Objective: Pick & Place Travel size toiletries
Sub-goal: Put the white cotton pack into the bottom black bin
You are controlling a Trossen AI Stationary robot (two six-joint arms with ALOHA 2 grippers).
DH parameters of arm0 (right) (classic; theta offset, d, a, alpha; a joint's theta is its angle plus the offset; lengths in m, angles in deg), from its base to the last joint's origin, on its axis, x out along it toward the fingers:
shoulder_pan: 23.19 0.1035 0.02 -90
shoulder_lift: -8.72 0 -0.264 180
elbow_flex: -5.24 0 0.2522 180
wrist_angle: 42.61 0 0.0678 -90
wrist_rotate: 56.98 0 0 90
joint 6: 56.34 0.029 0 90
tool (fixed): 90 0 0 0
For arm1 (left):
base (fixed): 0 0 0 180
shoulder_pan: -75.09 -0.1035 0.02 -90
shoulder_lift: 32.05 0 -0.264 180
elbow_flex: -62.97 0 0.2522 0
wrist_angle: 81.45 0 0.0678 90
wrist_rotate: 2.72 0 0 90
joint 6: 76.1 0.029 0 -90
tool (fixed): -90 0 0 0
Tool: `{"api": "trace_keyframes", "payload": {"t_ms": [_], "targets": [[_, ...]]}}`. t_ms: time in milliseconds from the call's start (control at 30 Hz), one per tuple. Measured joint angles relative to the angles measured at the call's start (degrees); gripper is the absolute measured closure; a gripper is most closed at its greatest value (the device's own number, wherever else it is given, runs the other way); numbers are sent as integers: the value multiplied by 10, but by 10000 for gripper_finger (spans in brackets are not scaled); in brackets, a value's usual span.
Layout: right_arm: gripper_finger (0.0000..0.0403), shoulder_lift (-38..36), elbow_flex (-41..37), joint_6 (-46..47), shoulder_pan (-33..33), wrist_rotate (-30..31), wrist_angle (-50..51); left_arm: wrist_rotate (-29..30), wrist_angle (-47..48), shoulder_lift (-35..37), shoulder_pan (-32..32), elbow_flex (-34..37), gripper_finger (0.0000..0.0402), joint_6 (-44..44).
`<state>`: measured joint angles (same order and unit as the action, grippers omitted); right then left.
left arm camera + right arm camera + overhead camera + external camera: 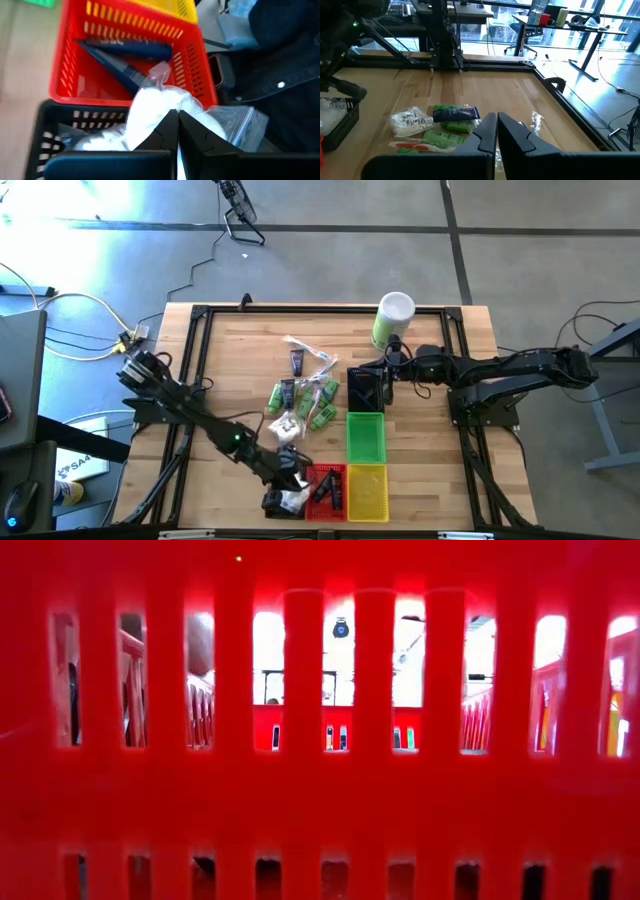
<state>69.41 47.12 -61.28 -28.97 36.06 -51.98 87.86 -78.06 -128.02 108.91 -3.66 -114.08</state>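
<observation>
1. Right now your wooden slatted worktop (230, 360) with its black frame carries everything, and both dark arms reach in over it.
2. Your left arm stretches toward the near edge, with the left gripper (177, 131) over the small black slotted basket (278, 502); its jaws are clenched together, with a white crinkly pouch (160, 107) right at their tips. You cannot tell whether they actually pinch it.
3. Your right arm waits at the far right side, the right gripper (496, 131) over a second black basket (364, 390), jaws clenched on nothing.
4. A tall green-and-white cylindrical canister (392, 320) stands near the far edge, just beside the right gripper.
5. The green slotted basket (365, 438), yellow slotted basket (367, 490) and red slotted basket (326, 490) sit near the front; the red one touches the near black basket.
6. Two dark blue tubes (131, 49) lie crossed inside the red basket.
7. The remaining loose toiletries (305, 395), small green bottles, blue tubes and pouches, lie clustered mid-worktop, left of the green basket.
8. More white pouch material fills the near black basket.
</observation>
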Motion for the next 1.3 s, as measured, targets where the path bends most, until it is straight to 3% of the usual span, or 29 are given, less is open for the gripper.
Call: {"api": "trace_keyframes", "payload": {"t_ms": [667,1033,1300], "targets": [[395,0,0,1,0,-2,-11,-2,-13,-19,7,0,400,-13],[395,0,0,2,0,-2,-11,-51,11,-19,7,0,316,-13],[395,0,0,2,0,-3,-11,-95,16,-10,-2,1,309,-14]]}}
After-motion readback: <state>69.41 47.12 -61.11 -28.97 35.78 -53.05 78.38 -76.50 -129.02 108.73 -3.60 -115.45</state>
